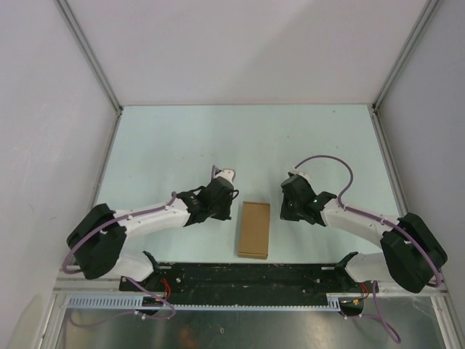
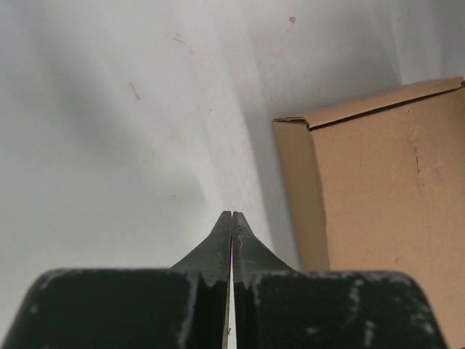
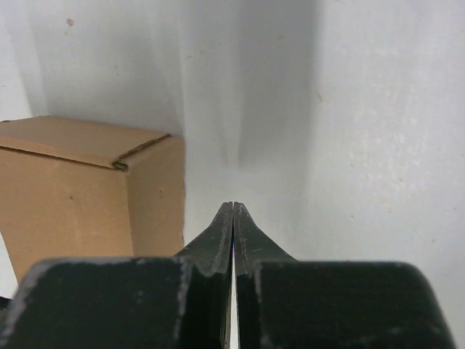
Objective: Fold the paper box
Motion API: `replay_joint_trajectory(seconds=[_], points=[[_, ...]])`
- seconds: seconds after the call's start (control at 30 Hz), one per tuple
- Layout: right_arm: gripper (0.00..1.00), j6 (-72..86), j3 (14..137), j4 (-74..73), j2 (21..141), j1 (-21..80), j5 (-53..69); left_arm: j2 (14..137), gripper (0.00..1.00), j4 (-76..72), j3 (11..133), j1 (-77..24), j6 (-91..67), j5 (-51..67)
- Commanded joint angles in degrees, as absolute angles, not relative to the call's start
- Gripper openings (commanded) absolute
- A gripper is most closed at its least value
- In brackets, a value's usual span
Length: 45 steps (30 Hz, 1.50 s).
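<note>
The paper box (image 1: pixel 254 229) is a small brown cardboard box, closed up, lying on the pale table between my two arms near the front edge. It also shows at the right of the left wrist view (image 2: pixel 385 196) and at the left of the right wrist view (image 3: pixel 80 193). My left gripper (image 1: pixel 224 190) is just left of the box, shut and empty, with its fingertips (image 2: pixel 232 218) pressed together above the table. My right gripper (image 1: pixel 290 195) is just right of the box, shut and empty, fingertips (image 3: pixel 232 211) together. Neither gripper touches the box.
White walls with metal corner posts (image 1: pixel 91 54) enclose the table on the left, back and right. A black rail (image 1: pixel 247 275) with the arm bases runs along the front edge, just in front of the box.
</note>
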<state>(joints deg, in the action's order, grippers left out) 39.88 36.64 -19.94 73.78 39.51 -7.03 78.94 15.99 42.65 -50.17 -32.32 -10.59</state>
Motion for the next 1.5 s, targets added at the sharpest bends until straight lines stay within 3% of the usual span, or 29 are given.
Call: replay_joint_trajectory(seconds=[0.0,0.87,1.2,1.3,1.47], points=[[0.0,36.21,38.85,-15.38,76.46,39.03,-5.28,82.69,0.0,11.43,45.7,-50.01,-29.53,-6.77],[0.0,37.97,43.15,-8.79,90.0,46.05,-2.29,94.66,0.0,5.63,50.01,-54.4,-30.94,-1.93],[0.0,35.17,43.42,-16.07,85.61,43.6,-9.57,88.78,0.0,8.69,44.05,-50.29,-33.13,-9.83],[0.0,33.05,43.33,-19.42,80.61,39.47,-10.19,82.19,0.08,11.06,40.53,-46.25,-33.84,-12.3],[0.0,34.1,42.28,-24.95,69.98,38.41,-13.88,70.33,0.46,15.9,37.62,-44.65,-34.19,-16.0]])
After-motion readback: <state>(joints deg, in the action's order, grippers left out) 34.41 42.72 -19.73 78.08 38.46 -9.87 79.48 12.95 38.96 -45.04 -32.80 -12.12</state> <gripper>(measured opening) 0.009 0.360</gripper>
